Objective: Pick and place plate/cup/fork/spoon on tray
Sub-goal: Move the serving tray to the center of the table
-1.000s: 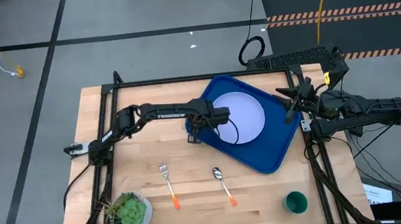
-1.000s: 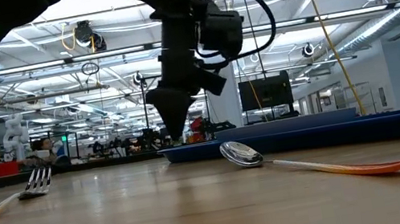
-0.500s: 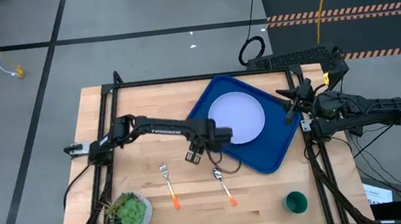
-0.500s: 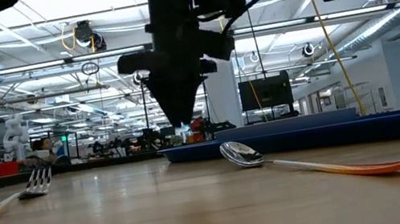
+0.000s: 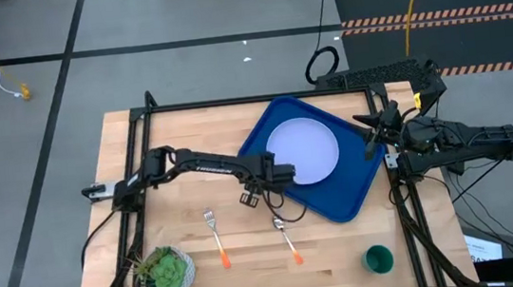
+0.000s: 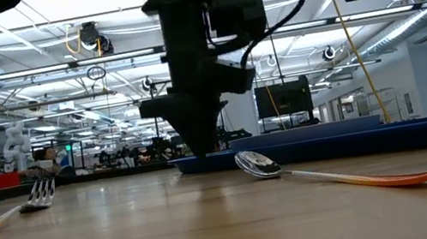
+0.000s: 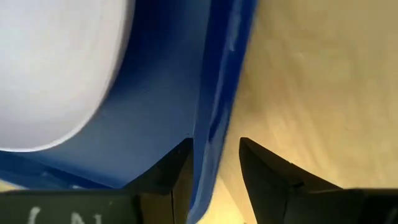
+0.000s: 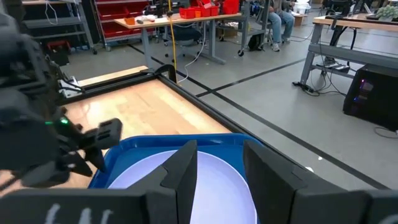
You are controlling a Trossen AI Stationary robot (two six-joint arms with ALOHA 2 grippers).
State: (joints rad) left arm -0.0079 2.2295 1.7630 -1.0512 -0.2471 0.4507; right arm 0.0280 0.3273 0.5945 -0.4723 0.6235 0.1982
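The blue tray lies flat on the table with the pale plate flat inside it. My left gripper is down at the tray's near-left rim, open around it; it also shows in the low view. The spoon and the fork lie flat on the wood nearer the front edge. The dark green cup stands at the near right. My right gripper waits at the tray's right side, a narrow gap between its fingers, empty. My left gripper has the tray's near-left rim between its two fingers. One finger is inside the tray and the other is outside over the wood. The fingers point down from above. The tray lies flat on the table.
A small white pot with a green plant stands at the near left corner. A black frame runs along the table's edges. Bare wood lies between the fork and the pot and along the left side.
My left gripper has gone from the tray's left corner toward the table's near edge along the rim, turned about, and come down onto the rim. The tray and the plate have stayed where they were.
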